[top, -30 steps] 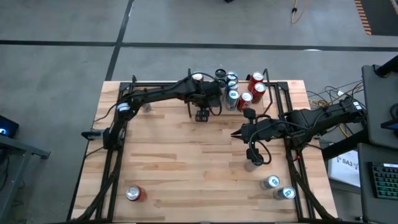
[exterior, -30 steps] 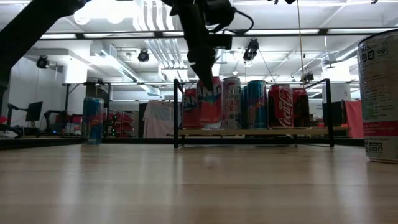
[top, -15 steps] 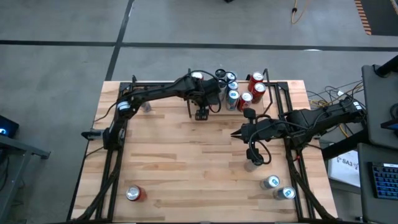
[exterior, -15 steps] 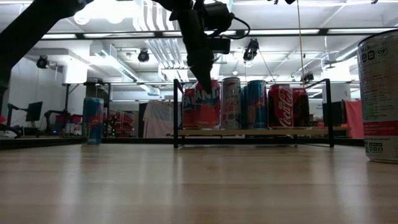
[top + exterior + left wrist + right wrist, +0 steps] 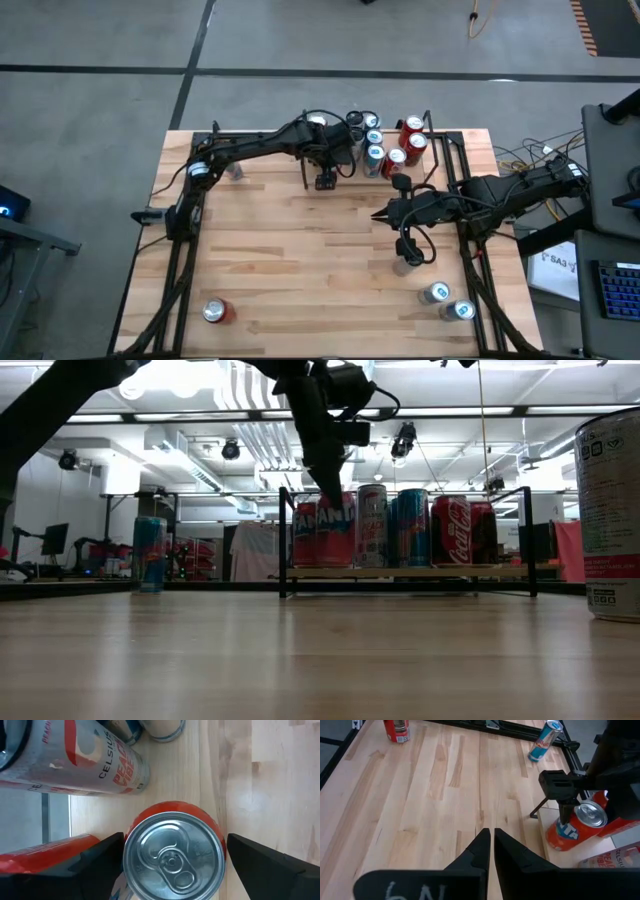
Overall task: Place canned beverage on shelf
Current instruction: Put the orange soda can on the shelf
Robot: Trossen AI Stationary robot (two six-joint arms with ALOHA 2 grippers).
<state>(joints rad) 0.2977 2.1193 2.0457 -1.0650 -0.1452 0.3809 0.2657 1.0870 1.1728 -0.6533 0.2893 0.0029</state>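
Note:
An orange soda can point(image 5: 172, 857) stands upright at the left end of the shelf point(image 5: 410, 572), a light-wood board with black rails at the table's far edge. It also shows in the low view point(image 5: 325, 535) and the right wrist view point(image 5: 572, 827). My left gripper point(image 5: 175, 855) is above it, opening around it, and shows in the high view point(image 5: 328, 170). My right gripper point(image 5: 490, 840) is shut and empty over the table's right middle point(image 5: 380, 215). My left gripper has the orange can between its two open fingers, on opposite sides of its wall just below the top rim point(image 5: 131, 851). The fingers come from above, pointing down. The can is upright, with its bottom on the shelf board.
Several cans stand on the shelf to the right of the orange one, among them a white Celsius can point(image 5: 75, 762) and red cola cans point(image 5: 452, 532). Loose cans stand on the table: a red one near left point(image 5: 214, 311), a blue one far left point(image 5: 235, 172), and three near right point(image 5: 435, 293).
My left gripper has come down a little with the orange can. The can was tilted and just above the shelf. It now stands upright on the board at the shelf's left end.

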